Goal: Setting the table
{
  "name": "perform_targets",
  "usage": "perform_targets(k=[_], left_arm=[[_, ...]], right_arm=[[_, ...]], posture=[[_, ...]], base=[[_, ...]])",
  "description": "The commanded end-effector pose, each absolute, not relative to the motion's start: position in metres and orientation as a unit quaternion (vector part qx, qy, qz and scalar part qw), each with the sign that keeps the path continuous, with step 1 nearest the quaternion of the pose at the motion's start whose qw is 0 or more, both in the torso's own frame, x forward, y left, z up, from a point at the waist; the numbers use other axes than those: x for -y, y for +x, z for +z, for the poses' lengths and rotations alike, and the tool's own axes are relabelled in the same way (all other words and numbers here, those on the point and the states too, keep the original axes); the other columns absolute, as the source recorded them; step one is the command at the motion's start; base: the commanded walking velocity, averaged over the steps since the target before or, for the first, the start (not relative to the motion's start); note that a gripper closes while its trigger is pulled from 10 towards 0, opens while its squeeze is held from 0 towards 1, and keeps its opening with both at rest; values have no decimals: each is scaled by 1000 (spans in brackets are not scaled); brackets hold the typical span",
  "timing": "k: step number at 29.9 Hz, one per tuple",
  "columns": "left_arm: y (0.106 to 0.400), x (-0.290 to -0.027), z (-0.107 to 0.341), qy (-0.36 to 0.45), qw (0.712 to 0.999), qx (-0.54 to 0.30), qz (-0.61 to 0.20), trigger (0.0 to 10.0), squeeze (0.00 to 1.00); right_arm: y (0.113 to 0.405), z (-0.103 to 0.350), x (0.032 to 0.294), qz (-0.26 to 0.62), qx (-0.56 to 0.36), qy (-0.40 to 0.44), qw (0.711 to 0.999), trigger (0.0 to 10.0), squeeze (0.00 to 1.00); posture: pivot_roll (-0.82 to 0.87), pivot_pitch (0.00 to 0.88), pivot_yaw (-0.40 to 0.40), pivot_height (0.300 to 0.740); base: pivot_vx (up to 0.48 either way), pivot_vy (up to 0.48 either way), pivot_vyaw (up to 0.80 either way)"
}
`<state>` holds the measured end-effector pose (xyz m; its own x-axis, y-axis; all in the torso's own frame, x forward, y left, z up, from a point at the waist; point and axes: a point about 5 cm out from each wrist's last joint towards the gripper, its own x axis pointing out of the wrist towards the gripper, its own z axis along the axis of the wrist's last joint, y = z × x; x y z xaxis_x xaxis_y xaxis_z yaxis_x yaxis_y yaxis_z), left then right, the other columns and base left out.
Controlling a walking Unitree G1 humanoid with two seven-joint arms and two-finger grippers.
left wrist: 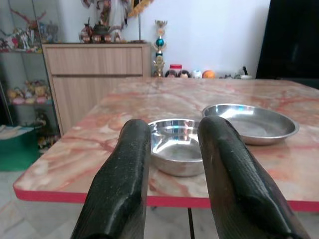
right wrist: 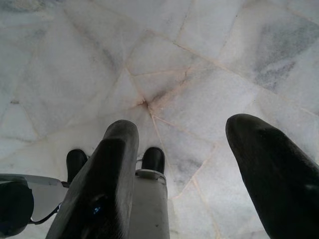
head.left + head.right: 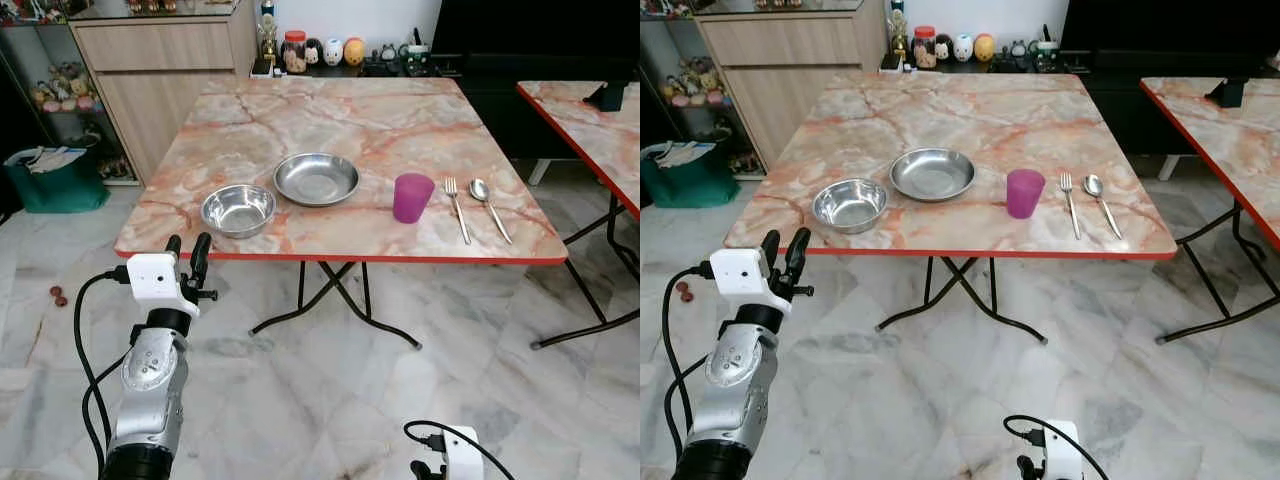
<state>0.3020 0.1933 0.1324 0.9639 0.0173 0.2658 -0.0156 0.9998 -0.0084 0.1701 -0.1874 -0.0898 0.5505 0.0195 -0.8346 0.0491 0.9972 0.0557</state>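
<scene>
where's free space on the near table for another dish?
The far half of the table, behind the plate, is bare, as is the strip between cup and fork. The near-left is crowded: bowl beside plate, left claw at the edge.

Home dining room, marble-top table (image 3: 340,110), wooden cabinet (image 3: 160,70), figurines (image 3: 333,50)

Even, bright room light; sharp pictures. Soft glare sits inside the steel bowl (image 3: 238,209), faint shadow beneath the table (image 3: 350,120) beside it.

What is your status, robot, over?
Left claw open, raised at table edge facing small bowl. Right claw open, hanging over floor. Nothing in the way.
</scene>
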Motion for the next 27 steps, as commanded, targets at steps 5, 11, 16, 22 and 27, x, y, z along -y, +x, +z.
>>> perform_targets(k=[5,11,16,22,27], left_arm=[[305,-190,124,-1,996,90,20,10000,745],[302,-188,126,-3,996,82,16,10000,1000],[302,-185,127,-5,997,82,9,10000,1000],[301,-184,130,-8,996,85,6,10000,1000],[302,-183,135,-6,996,93,6,10000,1000]], right_arm=[[174,-88,189,-7,-470,32,882,10000,0],[185,-84,181,0,-461,31,887,10000,0],[201,-78,166,15,-444,31,895,10000,0],[203,-76,165,17,-442,30,896,10000,0],[198,-78,177,10,-447,28,894,10000,0]], posture=[[37,0,-27,740],[37,0,-30,740],[36,0,-30,740],[37,0,-31,740],[36,0,-28,740]], base=[[0,0,0],[0,0,0],[0,0,0],[0,0,0],[0,0,0]])
